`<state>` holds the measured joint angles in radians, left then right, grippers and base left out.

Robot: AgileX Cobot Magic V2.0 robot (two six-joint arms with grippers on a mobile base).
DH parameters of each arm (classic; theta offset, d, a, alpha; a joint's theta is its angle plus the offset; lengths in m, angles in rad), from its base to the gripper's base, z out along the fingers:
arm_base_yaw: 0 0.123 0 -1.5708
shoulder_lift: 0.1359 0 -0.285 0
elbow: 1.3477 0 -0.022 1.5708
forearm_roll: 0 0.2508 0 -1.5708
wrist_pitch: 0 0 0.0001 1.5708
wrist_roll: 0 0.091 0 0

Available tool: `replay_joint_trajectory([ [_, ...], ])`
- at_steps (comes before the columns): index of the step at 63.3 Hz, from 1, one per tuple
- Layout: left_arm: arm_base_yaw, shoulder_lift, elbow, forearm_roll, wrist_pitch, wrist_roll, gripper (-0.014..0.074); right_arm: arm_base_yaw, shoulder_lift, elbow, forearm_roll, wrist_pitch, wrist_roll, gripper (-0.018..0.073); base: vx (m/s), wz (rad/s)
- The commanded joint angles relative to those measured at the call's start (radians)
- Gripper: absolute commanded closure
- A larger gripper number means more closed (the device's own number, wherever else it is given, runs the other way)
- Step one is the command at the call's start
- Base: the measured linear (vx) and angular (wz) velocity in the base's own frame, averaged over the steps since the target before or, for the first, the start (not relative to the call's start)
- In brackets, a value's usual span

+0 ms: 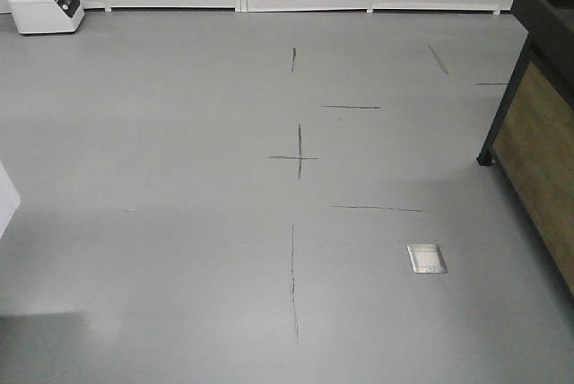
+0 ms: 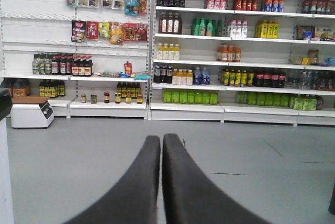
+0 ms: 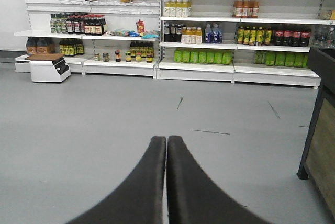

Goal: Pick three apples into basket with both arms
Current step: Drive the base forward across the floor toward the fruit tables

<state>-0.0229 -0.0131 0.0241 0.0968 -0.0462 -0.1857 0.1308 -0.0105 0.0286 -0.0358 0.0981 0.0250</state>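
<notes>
No apples and no basket show in any view. My left gripper (image 2: 162,138) points level across the grey shop floor toward the shelves; its two dark fingers lie pressed together with nothing between them. My right gripper (image 3: 166,139) points the same way, also shut and empty. Neither arm appears in the front view, which shows mostly floor.
Stocked white shelves (image 2: 225,51) line the far wall. A white scale-like machine (image 1: 45,5) sits on the floor at the far left. A black and wood display stand (image 1: 538,115) is at the right edge. A metal floor plate (image 1: 427,258) lies ahead right.
</notes>
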Motion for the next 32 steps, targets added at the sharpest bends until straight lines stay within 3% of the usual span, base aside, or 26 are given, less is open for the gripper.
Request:
replay_joint_trajectory([
  [1, 0.003, -0.015, 0.023, -0.01, -0.069, -0.009, 0.0603, -0.001, -0.011, 0.013, -0.008, -0.077, -0.008, 0.0568, 0.15, -0.01],
  [32, 0.003, -0.015, 0.023, -0.01, -0.069, -0.009, 0.0603, -0.001, -0.011, 0.013, -0.008, -0.077, -0.008, 0.0568, 0.14, 0.0],
])
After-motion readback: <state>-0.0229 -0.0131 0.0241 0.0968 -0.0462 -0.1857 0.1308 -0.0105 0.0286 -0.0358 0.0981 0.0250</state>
